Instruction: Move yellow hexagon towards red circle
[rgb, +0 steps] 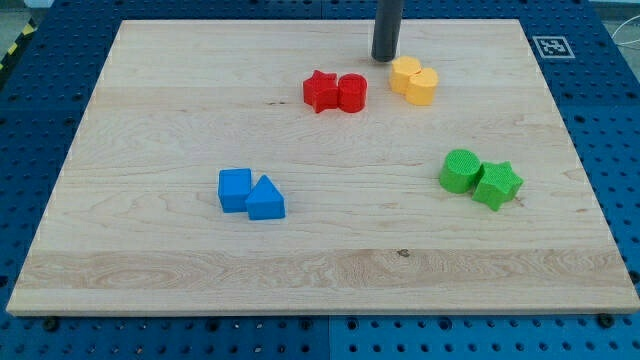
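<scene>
**Yellow hexagon — close to red circle, not yet against it**

Item 1, my tip (386, 58): lower end of a straight dark rod, down at the board near the view's top. It has nothing to open or close and holds nothing; it can only push. It stands just beside the yellow pair, at their upper-left edge, apparently touching or nearly so — contact cannot be confirmed.

Item 2, yellow hexagon (405, 74): the left-hand member of a touching yellow pair; the second yellow block (423, 86) sits against its lower right, shape unclear.

Item 3, red circle (352, 92): to the view's left of the hexagon and slightly lower, touching a red star (320, 91) on its own left side.

Item 4, others: a blue square (235, 189) touching a blue triangle (266, 199) at lower left; a green circle (460, 170) touching a green star (497, 185) at right. All lie on the wooden board (150, 130), well apart from the work.

Progress, as judged: hexagon and red circle are near, with a narrow strip of bare wood between them. The remaining move looks short — leftward and slightly down. My tip sits on the hexagon's upper-left, the wrong side for that push; it would probably need to come round to the right or upper right first.
</scene>
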